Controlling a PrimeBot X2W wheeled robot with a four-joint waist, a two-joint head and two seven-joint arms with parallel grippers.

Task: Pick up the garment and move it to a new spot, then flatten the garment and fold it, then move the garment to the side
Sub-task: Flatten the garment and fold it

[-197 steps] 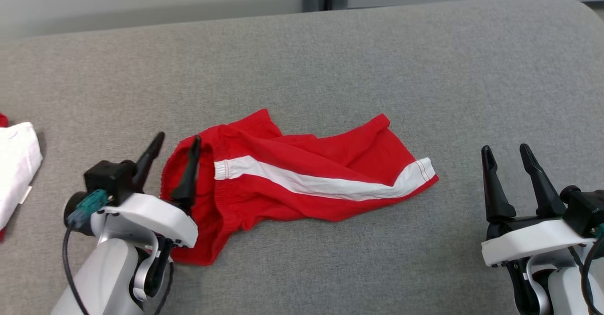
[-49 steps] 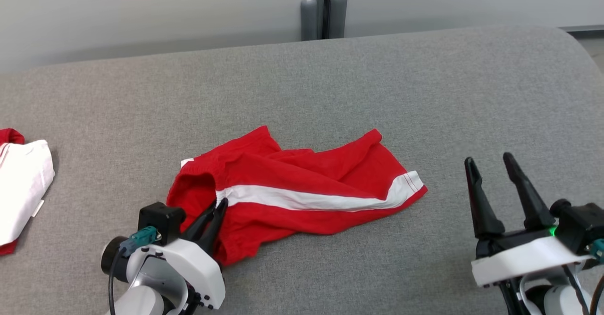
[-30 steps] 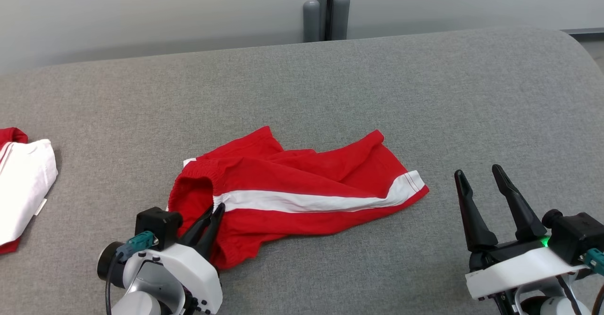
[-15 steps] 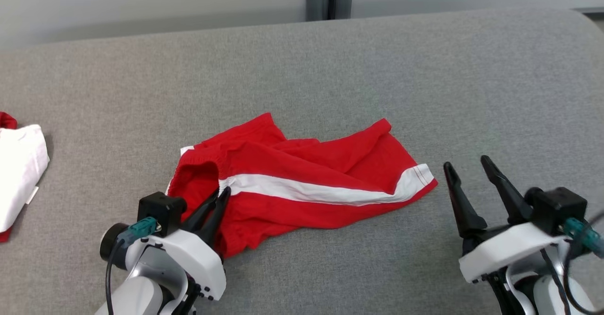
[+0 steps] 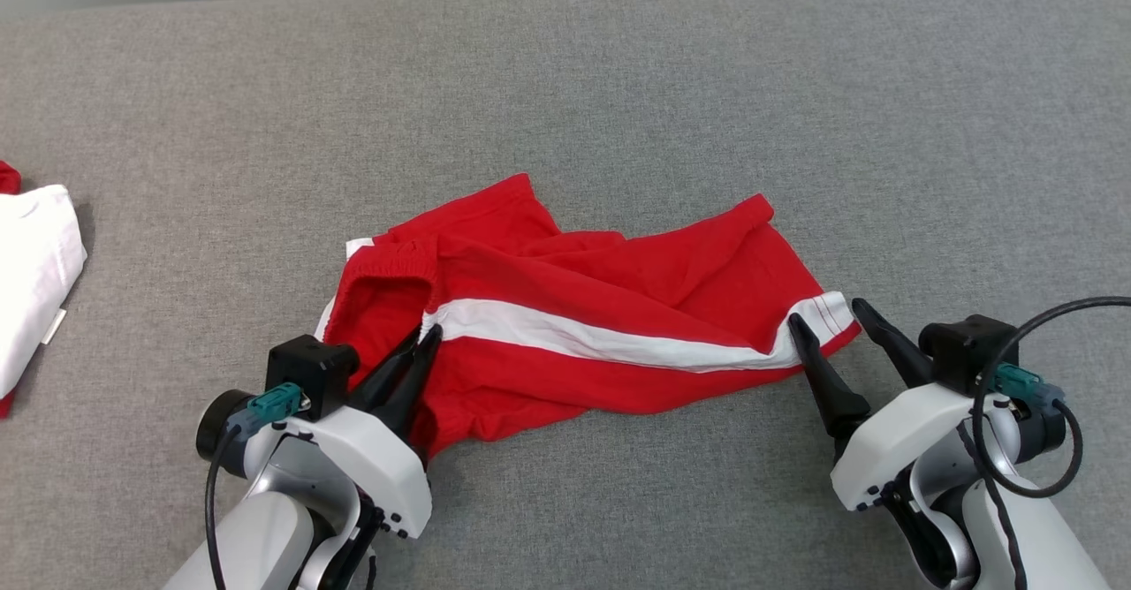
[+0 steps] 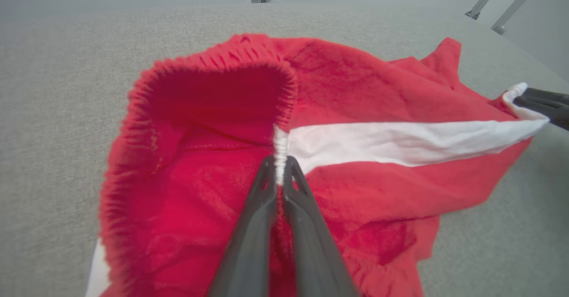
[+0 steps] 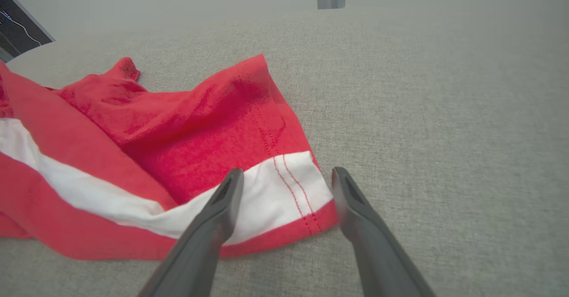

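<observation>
My left gripper (image 5: 422, 338) is closed tight on the waistband of the red shorts (image 5: 610, 303), pinching it where the white stripe (image 5: 574, 341) begins. My right gripper (image 5: 826, 316) is spread wide at the stripe's other end, with one finger over the hem corner and the other just beside it, not clamped. The shorts lie crumpled mid-way across the grey padded surface (image 5: 618, 86). A white cloth (image 5: 31, 254) lies well apart at the far left.

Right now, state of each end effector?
Left end effector: shut on the shorts at the waistband.
Right end effector: open, either side of the hem.
</observation>
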